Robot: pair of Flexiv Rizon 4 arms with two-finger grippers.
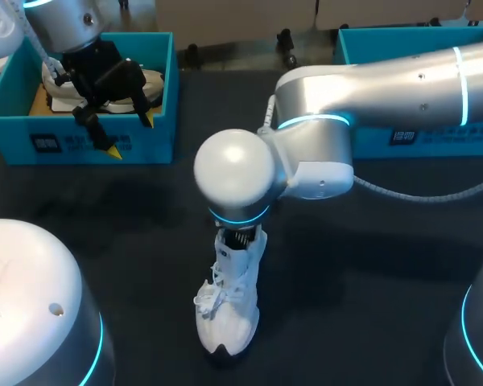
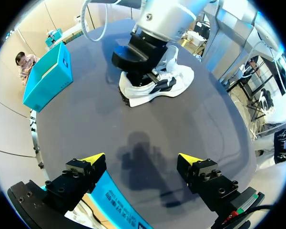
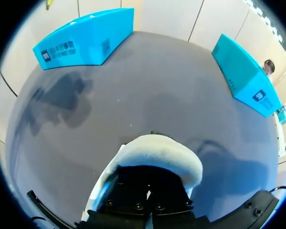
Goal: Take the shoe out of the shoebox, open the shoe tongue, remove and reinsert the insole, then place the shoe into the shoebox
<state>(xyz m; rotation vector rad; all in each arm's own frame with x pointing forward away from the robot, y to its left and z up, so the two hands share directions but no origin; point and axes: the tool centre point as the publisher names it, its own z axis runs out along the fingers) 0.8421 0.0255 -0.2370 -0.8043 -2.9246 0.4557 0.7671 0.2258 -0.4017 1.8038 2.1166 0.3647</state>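
Right pincer (image 3: 150, 199) half-buried in shoe (image 3: 158, 153)

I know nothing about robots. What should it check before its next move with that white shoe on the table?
1. The shoe stands on its sole on the table: ok.
2. The right gripper is down in the shoe's opening: ok.
3. The insole is gripped: cannot tell, hidden inside the shoe.
4. The left gripper is open and empty: ok.
5. The left gripper steadies the shoe: not ok, it hovers at the left shoebox.
6. Room in that shoebox: cannot tell, a second shoe lies in it.
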